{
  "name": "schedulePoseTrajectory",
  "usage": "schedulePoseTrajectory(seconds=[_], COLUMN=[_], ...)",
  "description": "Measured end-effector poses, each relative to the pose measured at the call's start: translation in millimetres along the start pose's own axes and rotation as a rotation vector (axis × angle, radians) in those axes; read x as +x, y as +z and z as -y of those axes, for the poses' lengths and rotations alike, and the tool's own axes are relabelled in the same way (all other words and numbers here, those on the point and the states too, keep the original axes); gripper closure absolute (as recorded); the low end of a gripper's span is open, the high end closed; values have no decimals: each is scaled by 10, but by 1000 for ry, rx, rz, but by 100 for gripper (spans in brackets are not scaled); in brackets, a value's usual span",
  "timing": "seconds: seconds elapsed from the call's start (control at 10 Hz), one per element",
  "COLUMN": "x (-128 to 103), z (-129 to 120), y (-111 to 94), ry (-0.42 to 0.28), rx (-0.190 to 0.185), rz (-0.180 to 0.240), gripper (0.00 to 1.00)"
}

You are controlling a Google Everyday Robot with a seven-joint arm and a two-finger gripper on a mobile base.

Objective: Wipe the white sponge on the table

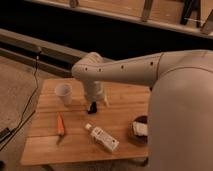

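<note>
I seem to work in an office-like test room: speckled carpet (16,87), a loose cable (35,80) trailing across it, a long low ledge (35,44) behind the plank-topped table (75,142) beneath my gripper (98,105).

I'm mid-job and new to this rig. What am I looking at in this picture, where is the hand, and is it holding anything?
The big white curved shape is the robot's one arm, reaching in from the right. There is only one camera view. It looks down on the scene from behind the arm, and where it is mounted is not known. The arm ends in the hand, whose two pale fingers stand apart, low over the wooden table and beside the white paper cup. The hand looks open, with nothing in it. Also on the table are an orange carrot-like thing and a white labelled bottle. Near the right edge is a whitish block, likely the white sponge, lying against something dark. The hand is well apart from the sponge.
</note>
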Motion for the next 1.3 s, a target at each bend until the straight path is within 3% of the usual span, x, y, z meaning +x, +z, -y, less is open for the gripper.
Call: schedulePoseTrajectory(seconds=[0.5, 0.9, 1.3], x=[171, 422, 622], z=[752, 1201, 1657], y=[124, 272, 453], ry=[29, 68, 158], rx=[-42, -55, -66], rz=[15, -14, -52], gripper=[35, 35, 35])
